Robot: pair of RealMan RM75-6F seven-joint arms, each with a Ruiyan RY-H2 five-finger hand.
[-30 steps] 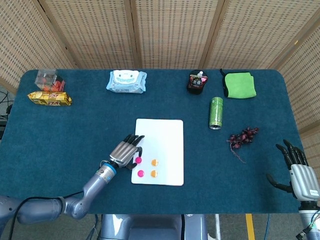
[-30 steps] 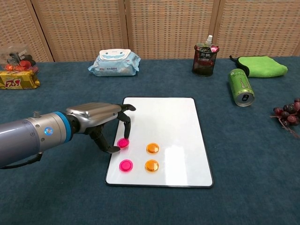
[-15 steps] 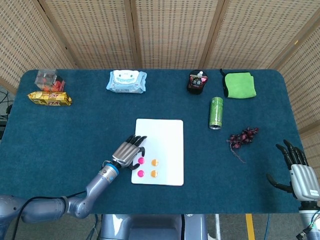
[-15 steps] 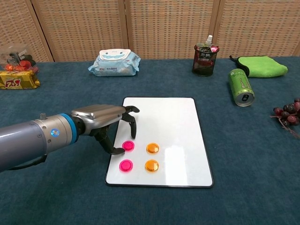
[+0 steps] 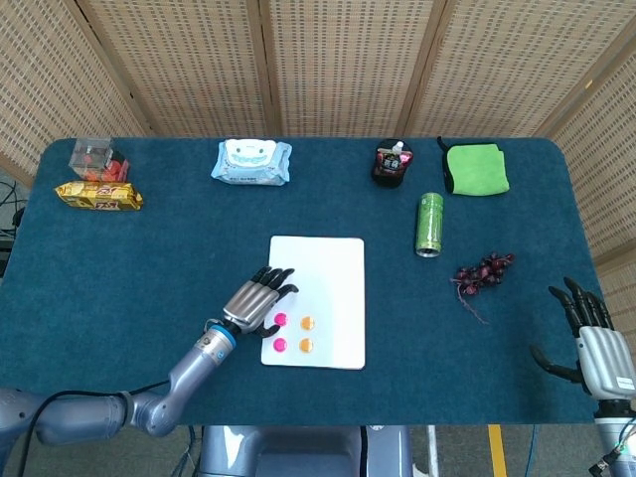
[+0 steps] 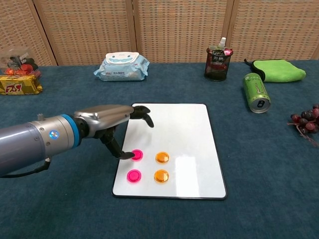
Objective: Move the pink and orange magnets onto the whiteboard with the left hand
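Now all four magnets, two pink [image 6: 134,165] and two orange [image 6: 161,166], lie on the whiteboard [image 6: 184,124], left hand [image 6: 117,124] spread empty beside them; placement looks finished, next move likely withdrawal.

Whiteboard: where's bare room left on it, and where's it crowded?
The whiteboard is bare across its far half and right side. Its near-left corner is crowded: two pink magnets, two orange magnets, with the left hand over that edge.

Woven wicker screen panels [image 5: 338,60] behind a dark-blue felt table [image 5: 149,268].
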